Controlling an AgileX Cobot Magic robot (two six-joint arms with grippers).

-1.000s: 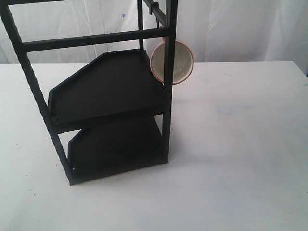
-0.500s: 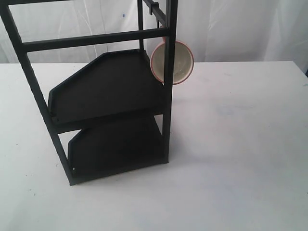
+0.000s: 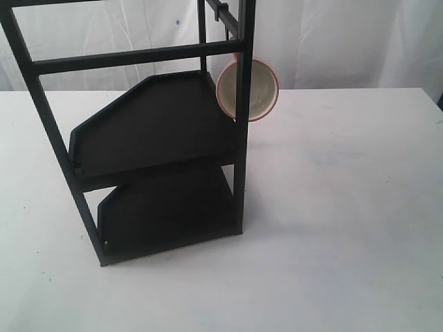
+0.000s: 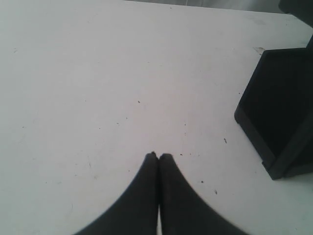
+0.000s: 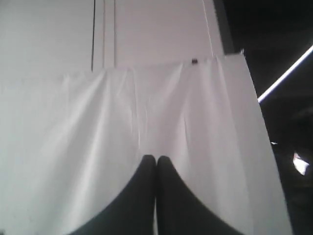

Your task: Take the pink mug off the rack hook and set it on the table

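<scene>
The step in hand looks like the approach, with no grasp made yet. The left gripper [image 4: 158, 155], shut and empty, hovers over the desk [image 4: 88, 88] beside the rack [image 4: 279, 112]. The mug [image 3: 261, 88] hangs at the rack's right post, well apart from both grippers. The right gripper [image 5: 156, 157], also shut and empty, faces the backdrop. It likely must open and reach the mug.
</scene>
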